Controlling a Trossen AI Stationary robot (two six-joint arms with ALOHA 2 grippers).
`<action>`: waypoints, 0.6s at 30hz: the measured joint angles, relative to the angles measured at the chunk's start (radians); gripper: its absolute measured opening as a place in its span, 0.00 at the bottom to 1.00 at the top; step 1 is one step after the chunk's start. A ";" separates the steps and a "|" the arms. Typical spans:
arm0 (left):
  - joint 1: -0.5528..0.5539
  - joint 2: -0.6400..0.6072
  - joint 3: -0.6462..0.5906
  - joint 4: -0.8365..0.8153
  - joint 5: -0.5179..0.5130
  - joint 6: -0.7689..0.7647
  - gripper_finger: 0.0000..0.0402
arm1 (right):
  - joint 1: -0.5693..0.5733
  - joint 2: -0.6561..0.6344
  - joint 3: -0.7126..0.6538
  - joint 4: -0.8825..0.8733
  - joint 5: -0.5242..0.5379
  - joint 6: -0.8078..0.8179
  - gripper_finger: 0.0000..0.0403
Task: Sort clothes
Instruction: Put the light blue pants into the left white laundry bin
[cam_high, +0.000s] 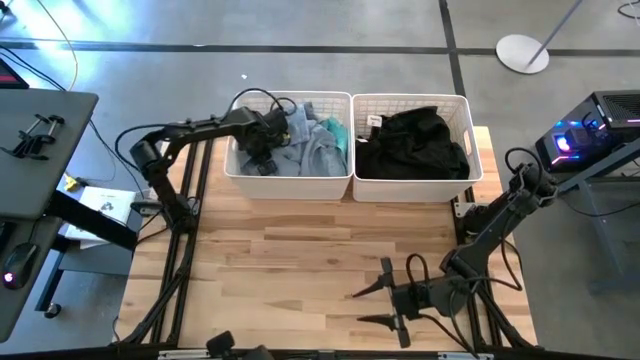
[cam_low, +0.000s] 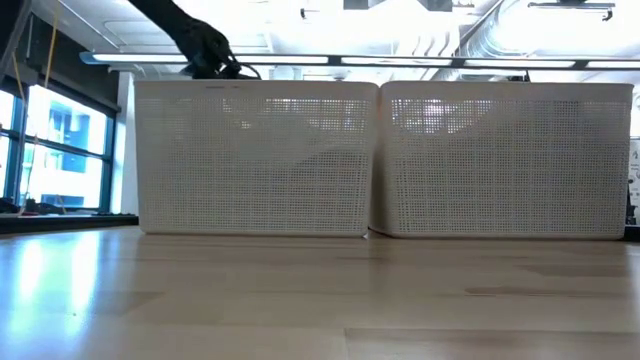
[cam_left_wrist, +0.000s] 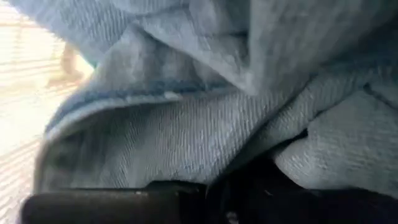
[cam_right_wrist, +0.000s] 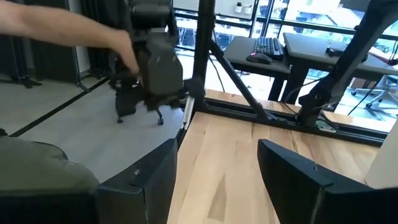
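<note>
Two white slatted baskets stand side by side at the table's far edge. The left basket (cam_high: 240, 165) holds light blue-grey denim clothes (cam_high: 315, 150) and a teal piece (cam_high: 335, 130). Black clothes (cam_high: 412, 145) fill the right basket (cam_high: 475, 165). My left gripper (cam_high: 262, 150) reaches down into the left basket among the denim, which fills the left wrist view (cam_left_wrist: 186, 124). In the low view my left arm (cam_low: 205, 50) dips behind that basket's rim. My right gripper (cam_high: 372, 305) hovers open over the near right of the table, pointing left, with nothing between its fingers (cam_right_wrist: 217, 186).
Bare wooden tabletop (cam_high: 300, 260) lies between the baskets and the near edge. A person's arm (cam_right_wrist: 62, 28) shows beyond the table's near edge, near an office chair (cam_right_wrist: 152, 68). A side table (cam_high: 40, 140) stands left of the table.
</note>
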 joint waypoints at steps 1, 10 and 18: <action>0.000 -0.013 -0.001 -0.016 -0.018 0.003 0.13 | 0.003 0.000 0.000 -0.002 0.000 0.000 0.52; 0.046 -0.278 -0.005 -0.156 -0.360 0.147 0.13 | 0.027 0.000 0.000 -0.014 0.000 -0.004 0.52; 0.051 -0.533 0.019 -0.091 -0.238 0.117 0.13 | 0.027 0.000 0.000 -0.036 0.000 -0.011 0.52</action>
